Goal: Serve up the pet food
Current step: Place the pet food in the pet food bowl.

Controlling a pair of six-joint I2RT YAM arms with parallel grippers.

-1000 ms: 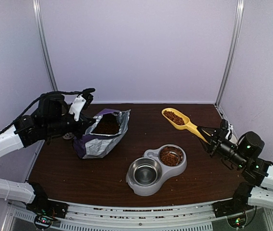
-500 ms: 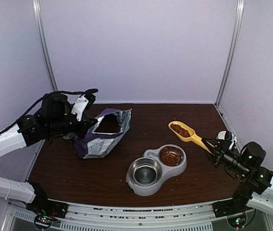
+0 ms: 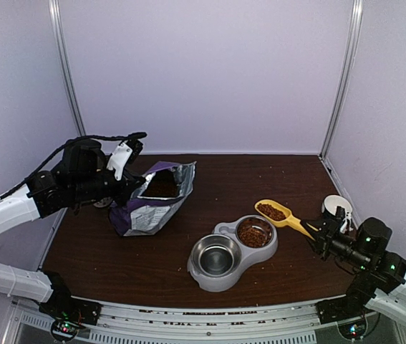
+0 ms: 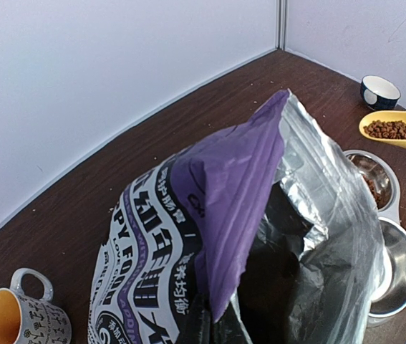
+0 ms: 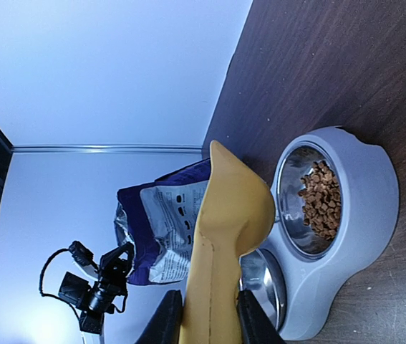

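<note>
My right gripper (image 3: 319, 233) is shut on the handle of a yellow scoop (image 3: 277, 213) that holds reddish-brown pet food (image 3: 271, 211), just right of and above the grey double bowl (image 3: 225, 271). The bowl's right cup holds pet food (image 3: 254, 231); its left cup (image 3: 215, 256) is bare steel. In the right wrist view the scoop's underside (image 5: 225, 236) runs between my fingers (image 5: 163, 322), over the bowl (image 5: 364, 215) with pet food (image 5: 321, 201). My left gripper (image 3: 132, 188) is shut on the rim of the open purple-and-white bag (image 3: 152, 197), seen close in the left wrist view (image 4: 210, 236).
A patterned mug (image 4: 23, 319) with a yellow inside stands left of the bag. A dark cup with a white inside (image 3: 335, 205) stands at the table's right edge, also in the left wrist view (image 4: 379, 91). White walls close the back and sides.
My right gripper has carried the loaded scoop down and toward the near right, from behind the bowl to just beside its right cup. The left arm and the bag have barely moved.
</note>
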